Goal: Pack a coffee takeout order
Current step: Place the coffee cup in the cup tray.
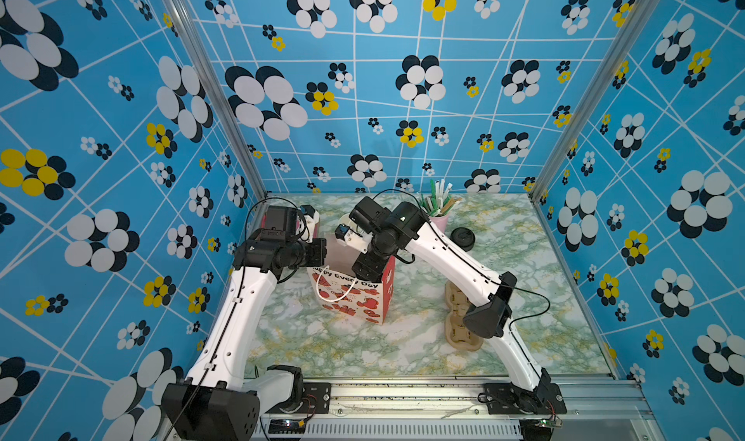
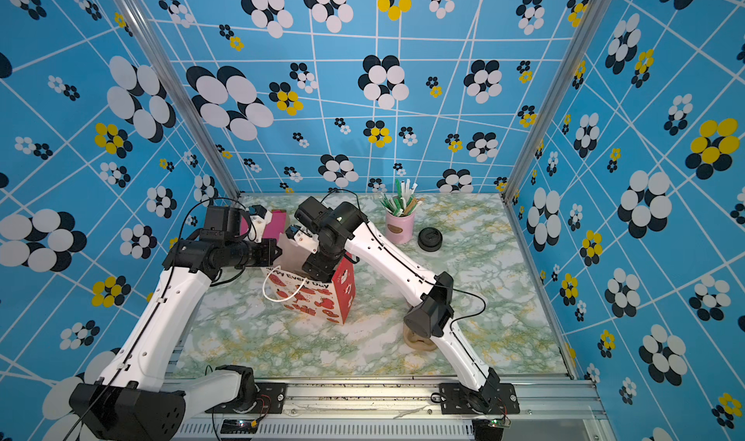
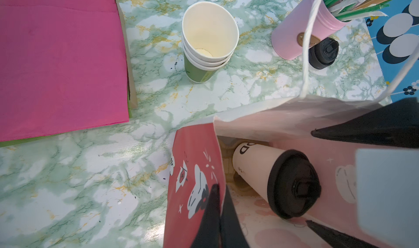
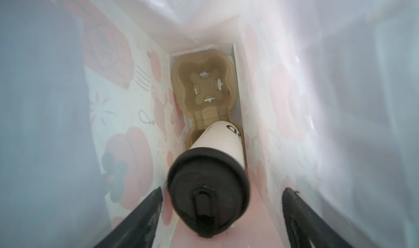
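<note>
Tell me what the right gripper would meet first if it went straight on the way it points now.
Most likely the black lid of the paper cup: the open right gripper points down into the gift bag, with the lid in line between its fingers. The cup holder lies beyond. Depth is unclear.

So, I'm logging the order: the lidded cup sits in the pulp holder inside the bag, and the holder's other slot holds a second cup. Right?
Not quite: the lidded cup does sit in the pulp holder inside the bag, but the holder's other slot is empty, as the right wrist view shows.
</note>
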`<state>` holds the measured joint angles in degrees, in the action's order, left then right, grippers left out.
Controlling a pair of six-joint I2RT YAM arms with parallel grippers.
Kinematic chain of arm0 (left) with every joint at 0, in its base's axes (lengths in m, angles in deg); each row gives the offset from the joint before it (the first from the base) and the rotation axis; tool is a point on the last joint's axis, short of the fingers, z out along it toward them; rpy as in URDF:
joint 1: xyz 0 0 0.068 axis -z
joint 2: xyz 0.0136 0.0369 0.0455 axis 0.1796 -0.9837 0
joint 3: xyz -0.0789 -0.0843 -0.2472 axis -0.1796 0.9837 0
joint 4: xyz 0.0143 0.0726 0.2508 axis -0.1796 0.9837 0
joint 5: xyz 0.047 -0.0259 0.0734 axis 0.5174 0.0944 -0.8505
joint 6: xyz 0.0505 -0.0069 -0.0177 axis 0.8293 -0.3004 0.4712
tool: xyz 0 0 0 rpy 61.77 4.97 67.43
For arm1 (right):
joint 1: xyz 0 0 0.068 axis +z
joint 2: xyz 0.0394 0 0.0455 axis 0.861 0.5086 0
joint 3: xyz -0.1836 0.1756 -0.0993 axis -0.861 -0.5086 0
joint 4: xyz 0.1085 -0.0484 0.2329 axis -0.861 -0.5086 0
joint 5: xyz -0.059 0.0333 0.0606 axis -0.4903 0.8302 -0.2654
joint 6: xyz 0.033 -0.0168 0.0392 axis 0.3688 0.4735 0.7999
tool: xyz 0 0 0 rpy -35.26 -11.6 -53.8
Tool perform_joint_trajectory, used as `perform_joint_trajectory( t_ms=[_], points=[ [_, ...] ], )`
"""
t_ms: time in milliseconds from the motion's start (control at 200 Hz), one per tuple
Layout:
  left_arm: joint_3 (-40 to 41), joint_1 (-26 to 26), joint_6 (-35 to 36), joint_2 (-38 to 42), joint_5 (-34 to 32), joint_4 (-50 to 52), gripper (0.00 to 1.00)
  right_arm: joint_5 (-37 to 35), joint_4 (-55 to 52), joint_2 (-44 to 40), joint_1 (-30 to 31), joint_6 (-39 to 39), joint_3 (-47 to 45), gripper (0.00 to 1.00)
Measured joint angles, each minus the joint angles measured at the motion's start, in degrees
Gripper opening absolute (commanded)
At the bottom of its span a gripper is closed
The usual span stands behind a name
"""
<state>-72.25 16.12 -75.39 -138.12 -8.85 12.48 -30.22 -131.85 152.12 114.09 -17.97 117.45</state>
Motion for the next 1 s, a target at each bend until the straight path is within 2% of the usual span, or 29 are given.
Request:
perform_joint_trajectory(
  t_ms=[245,745,895,999],
  points=[
    [0.0,0.0,0.1,0.0,0.0,0.0,0.00,0.0,2.5,-2.4,0.0,0.6,0.1,0.92],
    [0.0,0.0,0.2,0.0,0.0,0.0,0.00,1.1,9.7,-11.5,0.0,2.4,0.1,0.92],
    [0.0,0.0,0.2,0.0,-0.1,0.0,0.09,1.0,13.5,-17.3,0.0,2.8,-3.5,0.93],
    [-0.1,0.0,0.3,0.0,-0.5,0.4,0.19,0.0,16.9,-22.6,0.0,2.8,-9.1,0.93]
  ],
)
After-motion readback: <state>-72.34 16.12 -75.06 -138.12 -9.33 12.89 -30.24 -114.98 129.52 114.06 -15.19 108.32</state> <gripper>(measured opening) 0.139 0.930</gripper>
